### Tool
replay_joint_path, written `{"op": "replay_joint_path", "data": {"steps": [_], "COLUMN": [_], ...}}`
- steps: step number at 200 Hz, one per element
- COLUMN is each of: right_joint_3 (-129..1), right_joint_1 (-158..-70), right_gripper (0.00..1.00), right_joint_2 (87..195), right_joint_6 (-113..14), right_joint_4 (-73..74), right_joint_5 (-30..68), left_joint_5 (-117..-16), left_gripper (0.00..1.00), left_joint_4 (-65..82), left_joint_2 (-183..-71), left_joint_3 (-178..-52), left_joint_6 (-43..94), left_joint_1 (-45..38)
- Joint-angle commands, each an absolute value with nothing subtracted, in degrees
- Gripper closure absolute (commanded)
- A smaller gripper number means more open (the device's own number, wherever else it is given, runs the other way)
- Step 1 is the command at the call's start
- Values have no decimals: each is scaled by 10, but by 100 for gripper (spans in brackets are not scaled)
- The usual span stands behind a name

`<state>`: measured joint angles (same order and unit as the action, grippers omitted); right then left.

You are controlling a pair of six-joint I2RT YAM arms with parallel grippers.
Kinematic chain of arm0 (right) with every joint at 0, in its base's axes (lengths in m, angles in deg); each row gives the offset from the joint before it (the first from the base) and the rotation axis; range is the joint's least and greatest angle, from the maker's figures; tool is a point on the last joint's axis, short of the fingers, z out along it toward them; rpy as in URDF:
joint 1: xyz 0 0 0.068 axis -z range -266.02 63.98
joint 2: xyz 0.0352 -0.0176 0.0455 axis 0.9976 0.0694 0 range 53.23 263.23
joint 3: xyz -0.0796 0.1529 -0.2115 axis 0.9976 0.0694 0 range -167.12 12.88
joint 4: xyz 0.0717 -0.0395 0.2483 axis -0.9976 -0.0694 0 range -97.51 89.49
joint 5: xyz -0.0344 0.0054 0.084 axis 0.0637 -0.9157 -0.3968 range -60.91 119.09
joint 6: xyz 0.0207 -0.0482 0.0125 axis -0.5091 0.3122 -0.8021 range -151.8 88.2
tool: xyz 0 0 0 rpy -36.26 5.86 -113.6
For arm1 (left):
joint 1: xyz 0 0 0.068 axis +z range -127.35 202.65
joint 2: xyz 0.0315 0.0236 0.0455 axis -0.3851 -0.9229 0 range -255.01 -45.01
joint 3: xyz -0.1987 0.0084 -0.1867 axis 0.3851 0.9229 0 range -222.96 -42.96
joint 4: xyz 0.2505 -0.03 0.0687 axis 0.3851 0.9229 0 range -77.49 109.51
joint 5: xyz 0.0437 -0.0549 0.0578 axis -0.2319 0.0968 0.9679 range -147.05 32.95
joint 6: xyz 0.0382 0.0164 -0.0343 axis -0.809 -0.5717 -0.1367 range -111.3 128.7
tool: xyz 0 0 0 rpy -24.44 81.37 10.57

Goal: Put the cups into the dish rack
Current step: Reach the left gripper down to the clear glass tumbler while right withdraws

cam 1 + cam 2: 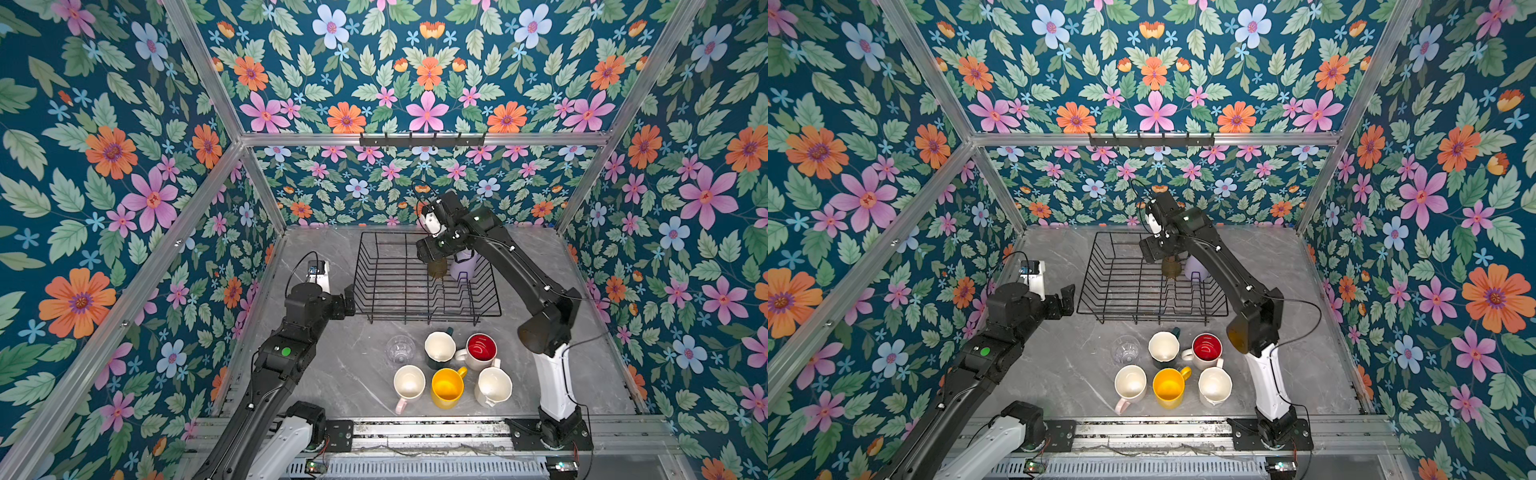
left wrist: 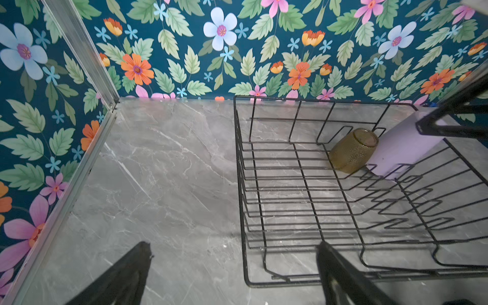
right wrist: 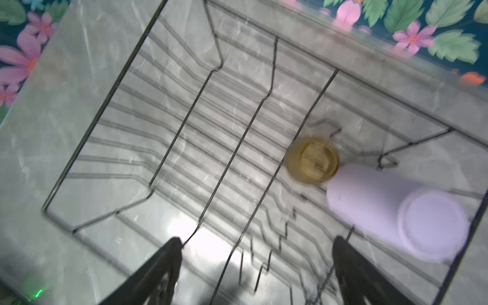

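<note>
Two cups sit in the rack [image 2: 239, 158]: the glass [image 3: 313, 159] flipped mouth-down to drain, I'd guess, tumbler [image 3: 396, 211] tilted right beside it. Right claw [image 3: 258, 240] hangs wide open and empty above them; left claw [image 2: 233, 244] open too, parked just outside the rack. Yellow mug [image 1: 448, 387] and five others wait nearer me than both.

Black arms [image 1: 515, 266], white base links [image 1: 552, 382], green dot [image 1: 286, 351] — black cables [image 1: 590, 338]
</note>
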<state>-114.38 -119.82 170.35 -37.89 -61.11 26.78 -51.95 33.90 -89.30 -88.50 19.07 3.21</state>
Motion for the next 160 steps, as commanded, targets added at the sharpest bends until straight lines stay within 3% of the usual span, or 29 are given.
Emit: {"op": "replay_joint_path", "data": {"steps": [1, 60, 86, 160], "right_joint_3": [-1016, -749, -649, -546], "right_joint_1": [-1198, -1199, -1198, -1196], "right_gripper": [11, 11, 7, 4], "right_joint_2": [1622, 1410, 1336, 1270], "right_joint_6": [-429, -502, -514, -526], "right_joint_4": [-483, -323, -255, -201], "right_joint_5": [238, 237, 261, 270], "left_joint_5": [-538, -644, -680, -754], "left_gripper": [2, 4, 6, 16], "left_joint_4": [408, 492, 504, 508], "left_joint_2": [-890, -924, -933, -944], "left_joint_3": [-903, -945, -944, -913], "left_joint_6": [208, 249, 271, 337], "left_joint_1": [33, 32, 32, 23]}}
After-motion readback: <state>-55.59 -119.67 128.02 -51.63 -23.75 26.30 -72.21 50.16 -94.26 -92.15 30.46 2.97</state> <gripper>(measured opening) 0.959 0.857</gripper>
